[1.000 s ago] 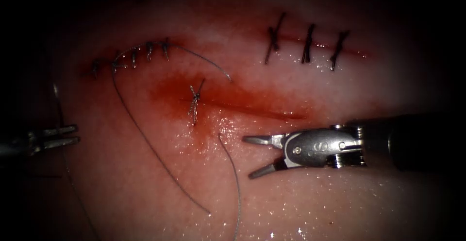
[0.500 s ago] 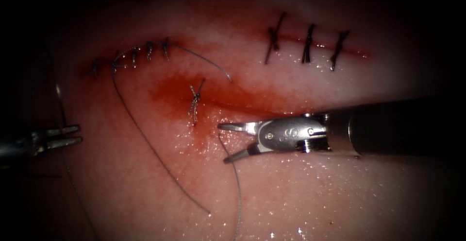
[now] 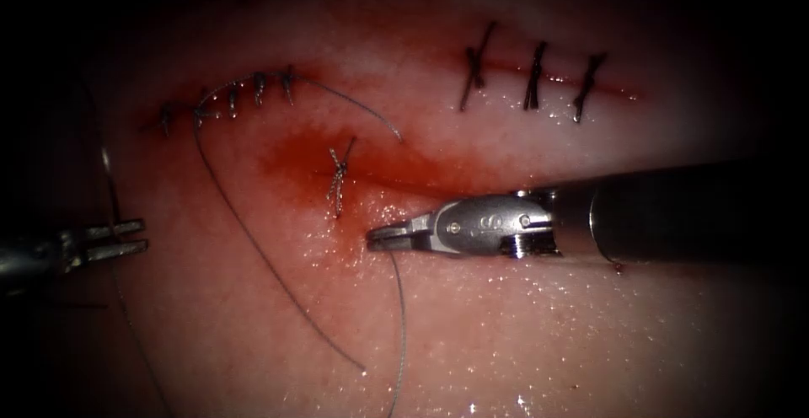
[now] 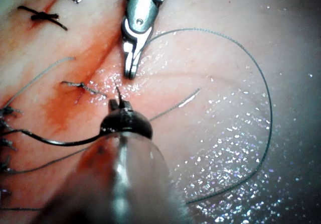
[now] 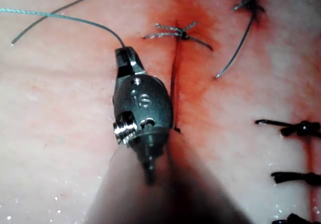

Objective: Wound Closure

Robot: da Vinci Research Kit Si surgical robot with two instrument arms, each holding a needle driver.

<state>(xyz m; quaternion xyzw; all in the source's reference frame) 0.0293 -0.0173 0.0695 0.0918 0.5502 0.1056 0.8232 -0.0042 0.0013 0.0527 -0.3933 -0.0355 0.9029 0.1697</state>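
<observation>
Two strands lie nearest me on the wet, glistening tissue (image 3: 548, 342): a pale thread (image 3: 399, 325) that climbs from the near edge up to the right tool (image 3: 379, 238), and left of it a darker loose strand (image 3: 261, 249) whose free end rests on the surface. The right tool's jaws are clamped together on the pale thread, right at its upper end, so very little of it sits inside the grip. I judge that thread to be featherlight, limp and slick with moisture; a hold so close to the tip could slide off under any pull, and a bite a little further down the strand would be safer. Well to the left, at the same depth, the left tool (image 3: 118, 239) hangs with its jaws slightly parted and a curved needle held between them. A thin strand passes just beside it, though whether it touches I cannot tell. Just beyond the right tool runs the cut (image 3: 455, 192), a dark line, and the clamped jaws sit on its near side toward its left end. A single knotted stitch (image 3: 337, 174) crosses that left end, with red fluid (image 3: 295, 161) pooled around it. The flesh looks soft and would tear if tugged hard. Farther off, a row of small stitches (image 3: 244, 93) sits to the left, and three dark stitches (image 3: 534, 75) close another line to the right.
</observation>
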